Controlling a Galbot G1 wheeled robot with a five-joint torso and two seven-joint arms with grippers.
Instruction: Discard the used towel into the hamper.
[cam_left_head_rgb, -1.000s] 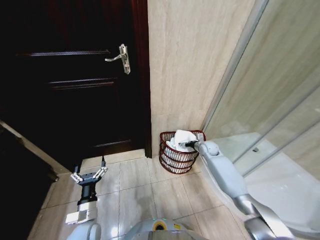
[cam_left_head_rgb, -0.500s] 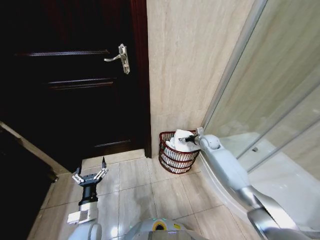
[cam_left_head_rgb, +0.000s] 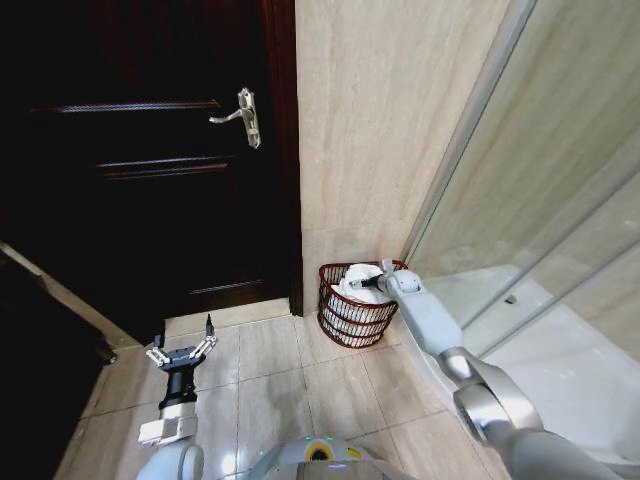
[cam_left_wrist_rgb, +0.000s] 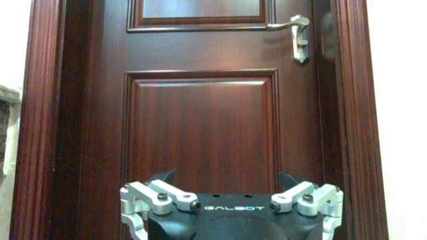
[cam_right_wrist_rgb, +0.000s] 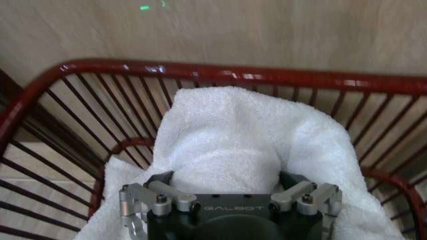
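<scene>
Towel, a white terry-cloth bundle (cam_right_wrist_rgb: 247, 140), already sits inside the dark-red wire hamper (cam_left_head_rgb: 352, 318) at frame centre; right gripper (cam_right_wrist_rgb: 230, 187) is open at it (already released), left gripper (cam_left_head_rgb: 182, 348) splayed lower left.

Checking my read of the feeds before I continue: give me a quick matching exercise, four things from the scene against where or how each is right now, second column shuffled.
Things:
1. towel
2. hamper
3. left gripper
4. right gripper

States:
A. open, held above the floor tiles, facing the dark door
B. on the floor against the beige wall, between door and shower glass
C. over the hamper's rim, at the towel
D. white, bunched inside the red wire basket

Pairs: 1-D, 2-B, 3-A, 4-C
</scene>
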